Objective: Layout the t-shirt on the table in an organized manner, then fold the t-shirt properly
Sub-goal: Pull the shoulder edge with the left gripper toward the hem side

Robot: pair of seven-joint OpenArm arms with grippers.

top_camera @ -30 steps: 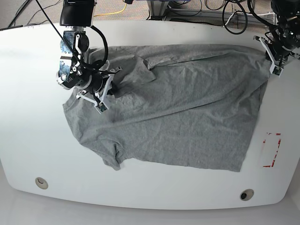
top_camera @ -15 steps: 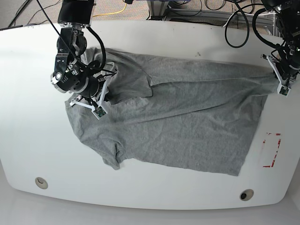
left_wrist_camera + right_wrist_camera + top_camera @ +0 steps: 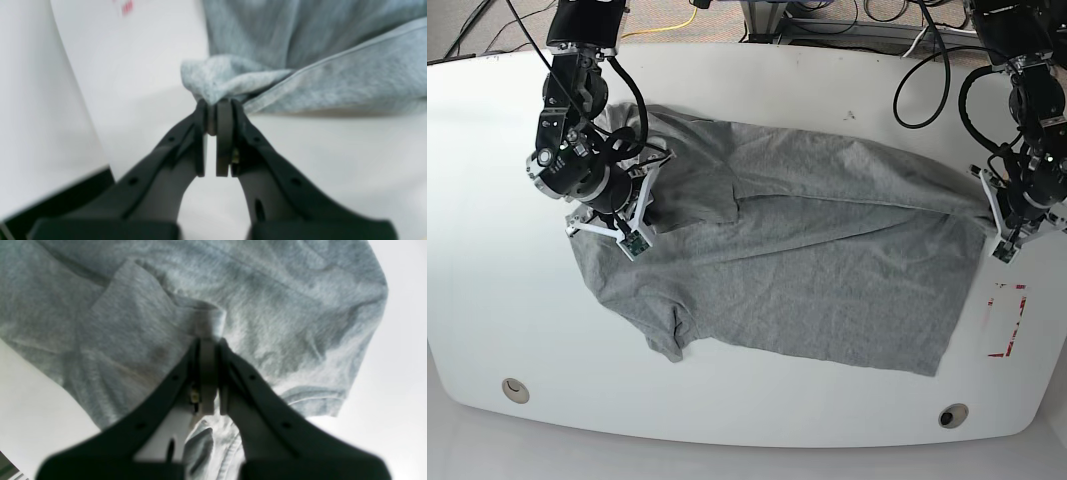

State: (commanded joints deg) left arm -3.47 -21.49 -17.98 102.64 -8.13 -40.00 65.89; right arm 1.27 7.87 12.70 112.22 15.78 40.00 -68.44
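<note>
T-shirt (image 3: 807, 270), pinched by both clamped tools, left (image 3: 215, 113) and right (image 3: 208, 340), has dragged nearer the table's (image 3: 487, 250) front.

Beyond the far edge of the counter (image 3: 747, 60), a strip of speckled brownish floor (image 3: 687, 18) is seen. A yellow cable (image 3: 670, 24) is laid across it, and black cables (image 3: 847, 14) are coiled further right, beside grey metal frame legs (image 3: 762, 20). More dark cables (image 3: 467, 25) are seen at the far left. Even, diffuse light is cast, and soft reflections are shown on the glossy surface. No walls or windows are shown.
</note>
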